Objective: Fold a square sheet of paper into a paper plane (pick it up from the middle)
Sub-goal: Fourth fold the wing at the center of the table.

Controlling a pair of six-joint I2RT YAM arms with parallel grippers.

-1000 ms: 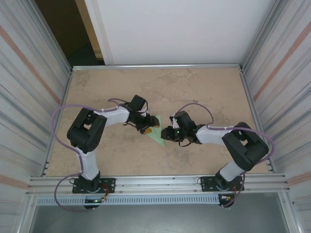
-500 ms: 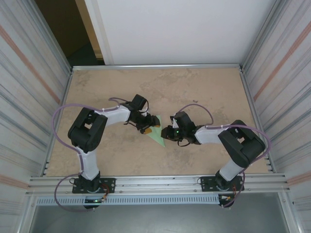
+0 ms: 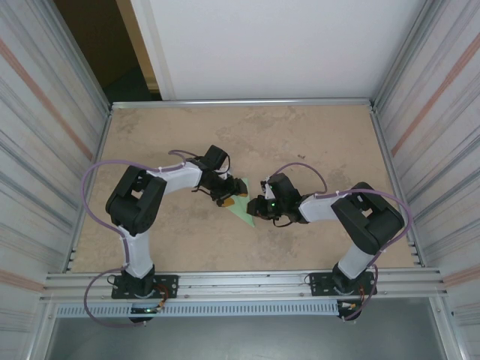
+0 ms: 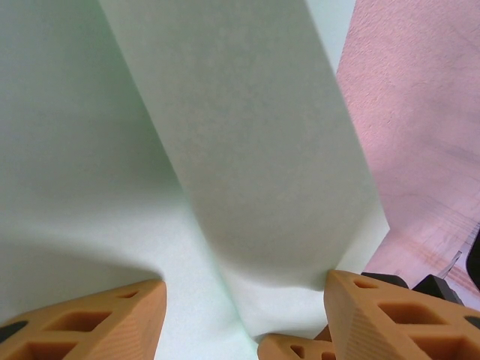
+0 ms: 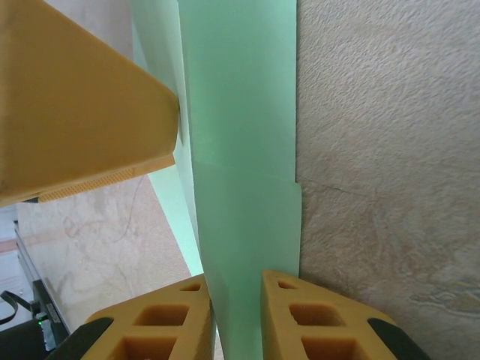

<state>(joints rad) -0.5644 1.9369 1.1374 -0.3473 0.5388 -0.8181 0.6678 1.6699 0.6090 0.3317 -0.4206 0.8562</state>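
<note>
tan table (image 3: 315,135): right hand (image 5: 236,286) closing around paper plane (image 5: 240,112); left hand (image 4: 246,291) half open.

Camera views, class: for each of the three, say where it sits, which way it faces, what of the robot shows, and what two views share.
Top external: above and behind the arms, looking down at the table; both arms show, left gripper and right gripper meeting at the green paper.
Left wrist: on the left arm, facing the paper close up; its orange fingers show.
Right wrist: on the right arm, facing paper and table; its fingers flank a paper strip.
Shared: both wrist views show the same paper.
</note>
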